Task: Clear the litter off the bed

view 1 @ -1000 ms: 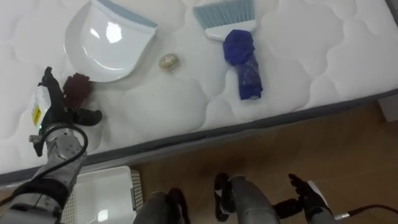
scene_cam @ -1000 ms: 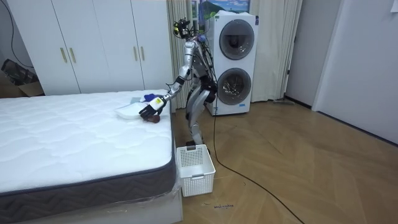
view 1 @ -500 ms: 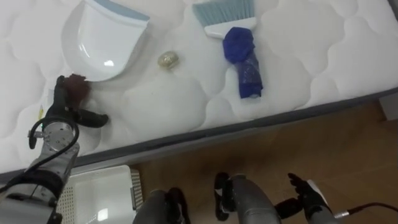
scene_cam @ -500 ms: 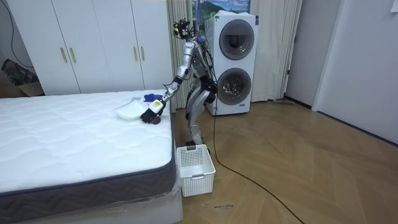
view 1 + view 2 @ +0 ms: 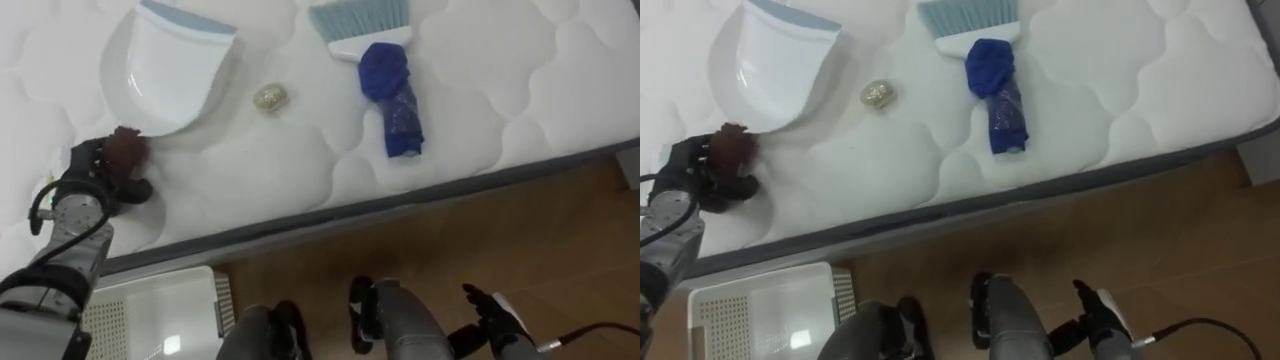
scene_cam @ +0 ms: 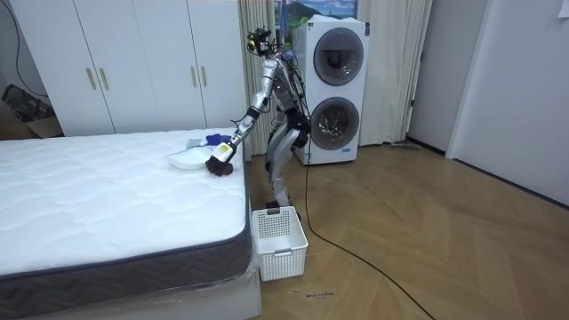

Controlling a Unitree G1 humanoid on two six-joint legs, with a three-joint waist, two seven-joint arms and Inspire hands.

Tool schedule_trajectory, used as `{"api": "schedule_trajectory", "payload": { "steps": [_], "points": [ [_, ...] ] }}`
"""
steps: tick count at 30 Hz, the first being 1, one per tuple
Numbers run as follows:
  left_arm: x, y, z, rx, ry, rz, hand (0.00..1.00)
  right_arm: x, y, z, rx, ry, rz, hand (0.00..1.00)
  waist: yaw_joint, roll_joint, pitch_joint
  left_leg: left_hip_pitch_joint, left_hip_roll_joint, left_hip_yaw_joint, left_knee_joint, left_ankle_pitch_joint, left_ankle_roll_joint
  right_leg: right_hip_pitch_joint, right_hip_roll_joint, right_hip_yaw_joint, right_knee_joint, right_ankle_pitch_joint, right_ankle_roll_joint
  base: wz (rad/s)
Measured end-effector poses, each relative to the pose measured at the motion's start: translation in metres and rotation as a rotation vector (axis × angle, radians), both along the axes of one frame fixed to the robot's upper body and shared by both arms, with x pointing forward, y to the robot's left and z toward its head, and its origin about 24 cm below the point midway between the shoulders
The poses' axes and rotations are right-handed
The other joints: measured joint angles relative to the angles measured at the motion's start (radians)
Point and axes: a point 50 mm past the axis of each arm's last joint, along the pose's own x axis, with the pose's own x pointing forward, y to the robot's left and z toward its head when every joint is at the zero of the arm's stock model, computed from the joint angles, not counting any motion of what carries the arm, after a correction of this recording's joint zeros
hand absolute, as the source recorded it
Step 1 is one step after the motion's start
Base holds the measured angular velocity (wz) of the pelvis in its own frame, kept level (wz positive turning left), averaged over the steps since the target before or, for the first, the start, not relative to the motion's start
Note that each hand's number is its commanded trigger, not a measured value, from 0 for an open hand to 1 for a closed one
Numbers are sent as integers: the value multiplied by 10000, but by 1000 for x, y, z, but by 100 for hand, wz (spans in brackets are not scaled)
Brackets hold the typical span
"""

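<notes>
- Maroon scrap (image 5: 125,150) is not yet gripped: the fingers of the left hand (image 5: 92,185), spread open beside it a second ago and laid over it half a second ago, are seen starting to close over it, with the thumb below.
- The scrap is found low on the bed (image 5: 490,70), at the seven o'clock lip of the white dustpan (image 5: 172,70), touching or just short of it; which of the two cannot be told.
- A grasp is judged not yet made, so this first piece of litter is not ready to be lifted away. The white basket (image 5: 170,300) on the floor, at six o'clock from the hand, is the likely drop.
- More is left to be cleared: a small crumpled ball (image 5: 271,96) lies at three o'clock of the dustpan, untouched.
- The blue-handled brush (image 5: 390,90) is seen further on at three o'clock, bristles towards twelve.
- The right hand (image 5: 497,312) is held low at the robot's side, fingers relaxed, nothing carried.
- In the room view the robot is seen standing at the bed's corner, left arm stretched over the mattress.
</notes>
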Motion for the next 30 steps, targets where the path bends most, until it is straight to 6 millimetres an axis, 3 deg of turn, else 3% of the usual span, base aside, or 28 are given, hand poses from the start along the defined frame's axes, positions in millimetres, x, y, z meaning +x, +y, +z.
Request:
{"api": "schedule_trajectory", "payload": {
  "steps": [30],
  "points": [
    [-18, -7, -25, -508, 842, 12, 100, -7, -1, -2, 770, -247, -1728, 0, -41, -33, -15, 232, -26, 18, -86, -12, 24, 211, -8, 25, -58, -7, 40, 0]
  ]
}}
